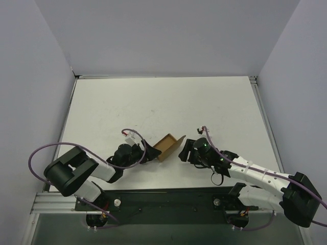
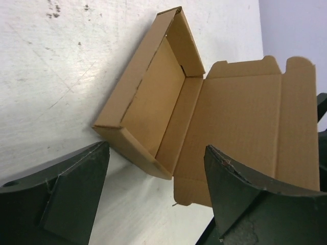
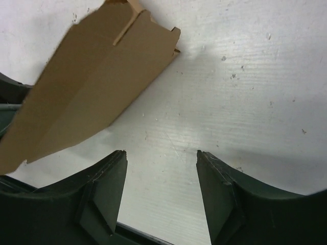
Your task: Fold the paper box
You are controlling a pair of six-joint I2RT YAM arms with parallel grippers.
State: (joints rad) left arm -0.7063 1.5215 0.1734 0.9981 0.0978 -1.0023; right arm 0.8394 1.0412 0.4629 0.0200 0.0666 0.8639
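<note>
The paper box [image 1: 168,144] is brown cardboard, half formed, and stands on the white table between my two grippers. In the left wrist view the box [image 2: 153,102] shows an open tray with raised walls and its lid flap [image 2: 245,127] laid open to the right. My left gripper [image 1: 145,153] is open just left of the box, with its near corner between the fingers [image 2: 156,148]. My right gripper [image 1: 183,152] is open and empty just right of the box. In the right wrist view the outside of the lid [image 3: 87,87] stands at upper left, apart from the fingers.
White walls close the table [image 1: 163,102] on the left, back and right. A black rail [image 1: 168,199] runs along the near edge between the arm bases. Purple cables loop from both arms.
</note>
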